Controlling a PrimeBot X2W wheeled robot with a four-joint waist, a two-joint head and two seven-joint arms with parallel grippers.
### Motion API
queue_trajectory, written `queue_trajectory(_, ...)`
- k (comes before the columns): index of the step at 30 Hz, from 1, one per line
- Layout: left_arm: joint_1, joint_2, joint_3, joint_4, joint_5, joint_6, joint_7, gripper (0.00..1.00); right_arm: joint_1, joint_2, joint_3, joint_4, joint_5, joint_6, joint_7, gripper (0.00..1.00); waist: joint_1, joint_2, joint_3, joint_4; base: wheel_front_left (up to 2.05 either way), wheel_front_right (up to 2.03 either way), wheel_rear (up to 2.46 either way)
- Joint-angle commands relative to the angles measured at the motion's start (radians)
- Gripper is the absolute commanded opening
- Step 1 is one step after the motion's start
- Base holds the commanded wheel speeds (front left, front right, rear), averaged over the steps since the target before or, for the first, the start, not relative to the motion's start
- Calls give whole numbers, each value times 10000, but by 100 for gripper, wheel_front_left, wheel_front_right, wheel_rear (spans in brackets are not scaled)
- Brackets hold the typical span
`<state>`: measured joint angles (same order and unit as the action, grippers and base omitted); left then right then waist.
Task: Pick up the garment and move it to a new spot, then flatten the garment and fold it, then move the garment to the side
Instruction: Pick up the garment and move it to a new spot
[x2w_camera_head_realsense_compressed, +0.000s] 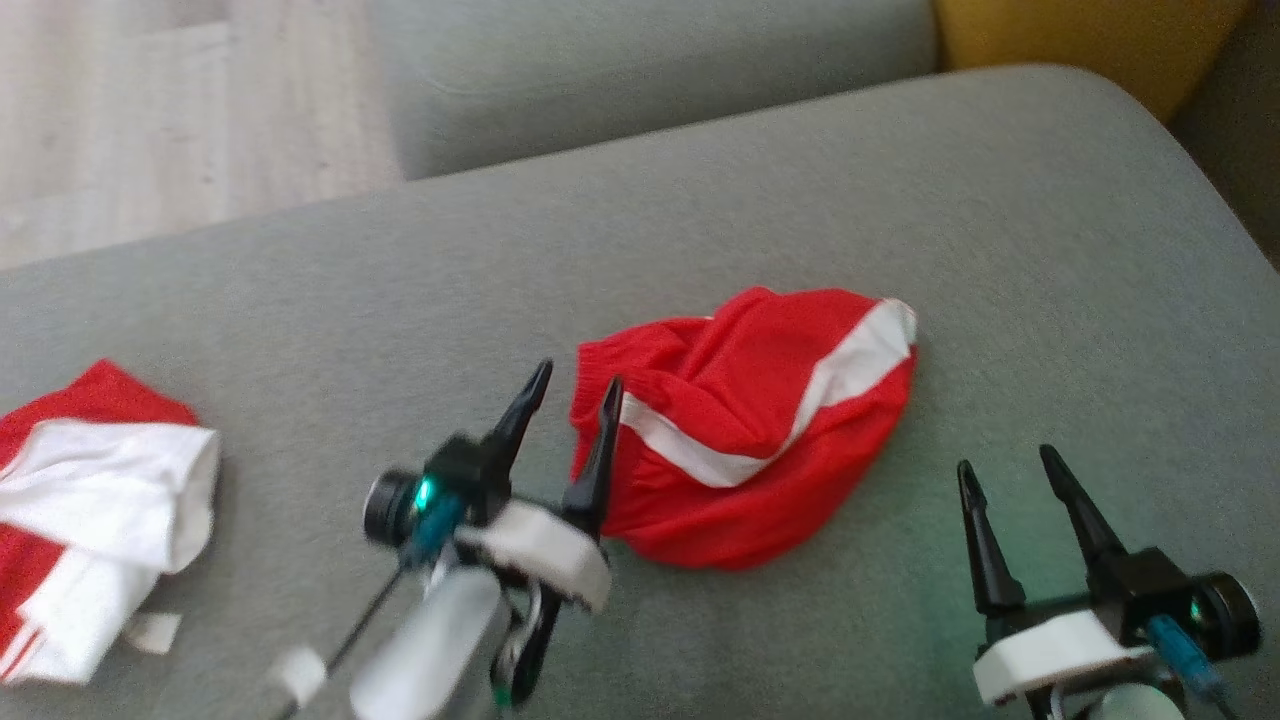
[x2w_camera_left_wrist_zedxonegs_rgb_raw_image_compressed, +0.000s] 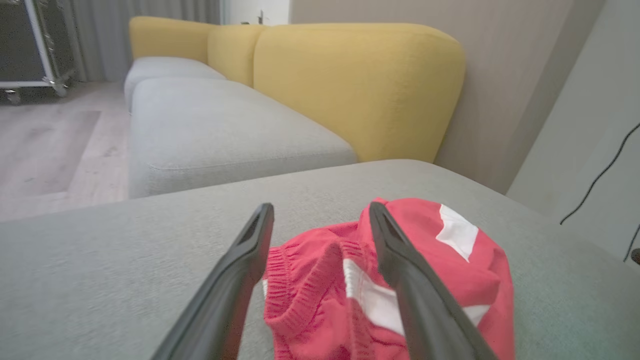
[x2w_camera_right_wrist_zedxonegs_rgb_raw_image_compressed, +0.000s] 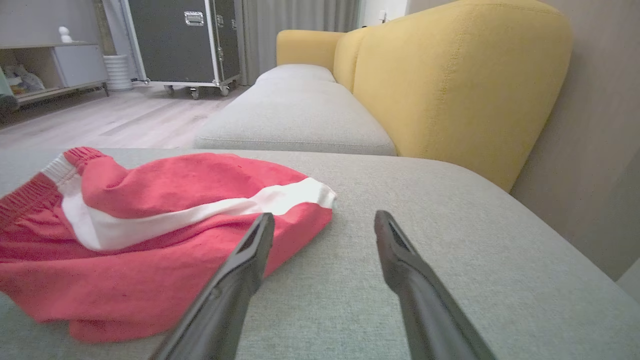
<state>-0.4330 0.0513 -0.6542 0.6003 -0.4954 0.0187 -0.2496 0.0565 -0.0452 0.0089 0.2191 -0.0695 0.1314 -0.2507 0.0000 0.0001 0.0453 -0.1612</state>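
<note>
A red garment with a white stripe (x2w_camera_head_realsense_compressed: 750, 420) lies crumpled in the middle of the grey cushion (x2w_camera_head_realsense_compressed: 700, 230). My left gripper (x2w_camera_head_realsense_compressed: 578, 385) is open at the garment's left edge, where the ribbed waistband (x2w_camera_left_wrist_zedxonegs_rgb_raw_image_compressed: 310, 280) sits between and just beyond its fingers; nothing is gripped. To the garment's right, my right gripper (x2w_camera_head_realsense_compressed: 1008, 466) stands open above bare cushion. From the right wrist, the garment (x2w_camera_right_wrist_zedxonegs_rgb_raw_image_compressed: 165, 235) spreads to the left of that gripper (x2w_camera_right_wrist_zedxonegs_rgb_raw_image_compressed: 324, 219), whose left finger (x2w_camera_right_wrist_zedxonegs_rgb_raw_image_compressed: 245, 265) overlaps the cloth's near edge.
A second red and white garment (x2w_camera_head_realsense_compressed: 90, 510) is piled at the cushion's left edge. Yellow sofa backrests (x2w_camera_left_wrist_zedxonegs_rgb_raw_image_compressed: 360, 85) rise behind, with another grey seat (x2w_camera_head_realsense_compressed: 650, 70) and wooden floor (x2w_camera_head_realsense_compressed: 180, 110) beyond. A black wheeled case (x2w_camera_right_wrist_zedxonegs_rgb_raw_image_compressed: 175, 40) stands far off.
</note>
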Motion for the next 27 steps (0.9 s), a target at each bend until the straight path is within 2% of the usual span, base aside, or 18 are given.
queue_trajectory(1,501,29,629,-710,349,148,-119,100,34,-52,121,-318,120,-7,-111,100,0,-1,-513,664,0,0,0)
queue_trajectory(4,1114,19,977,-1266,710,208,-119,100,174,-52,41,-313,237,-7,-111,100,0,-1,-732,997,0,0,0)
queue_trajectory(15,4553,-5,3588,-4496,2317,886,-121,100,983,-51,-77,-446,602,-7,-111,100,0,-1,-1659,1962,0,0,0)
queue_trajectory(21,5983,-8,4243,-5411,2976,742,-121,100,1517,-51,19,-503,923,-7,-111,100,0,-1,-2011,2130,0,0,0)
queue_trajectory(27,6506,-9,4604,-5599,3333,561,-121,100,1728,-51,206,-577,997,-7,-111,100,0,-1,-2136,2194,0,0,0)
